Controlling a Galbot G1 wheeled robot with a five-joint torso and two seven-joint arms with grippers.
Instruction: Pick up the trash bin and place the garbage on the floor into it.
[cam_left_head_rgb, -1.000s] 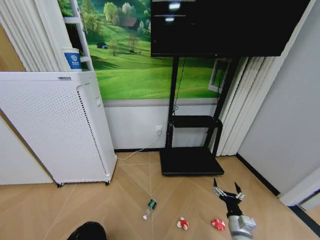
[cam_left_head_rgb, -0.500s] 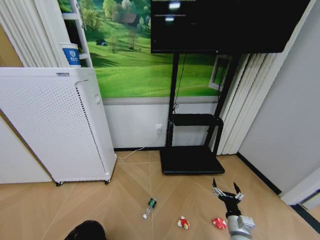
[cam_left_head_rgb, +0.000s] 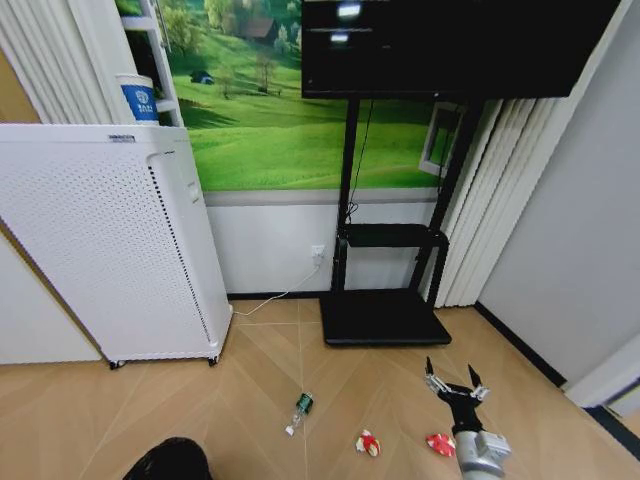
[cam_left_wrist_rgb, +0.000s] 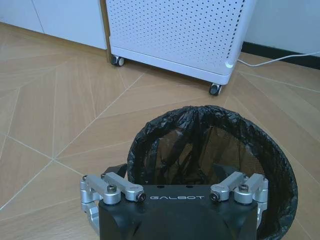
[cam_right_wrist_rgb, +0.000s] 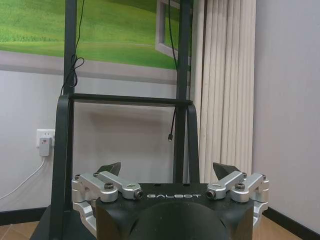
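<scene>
You see the floor (cam_left_head_rgb: 260, 400), light tan wood laid in a zigzag pattern. A small clear-green bottle (cam_left_head_rgb: 298, 411) lies on it. Take the bottle as your mark. To its right lie two red-and-white wrappers, one near (cam_left_head_rgb: 367, 444) and one farther right (cam_left_head_rgb: 438, 445). Behind the bottle, toward the wall, sits the flat black base (cam_left_head_rgb: 384, 320) of a stand. Back and to the left of the bottle, a tall white box with little holes (cam_left_head_rgb: 110, 250) stands on small wheels. A white cord (cam_left_head_rgb: 268, 299) lies on the wood by the wall.
</scene>
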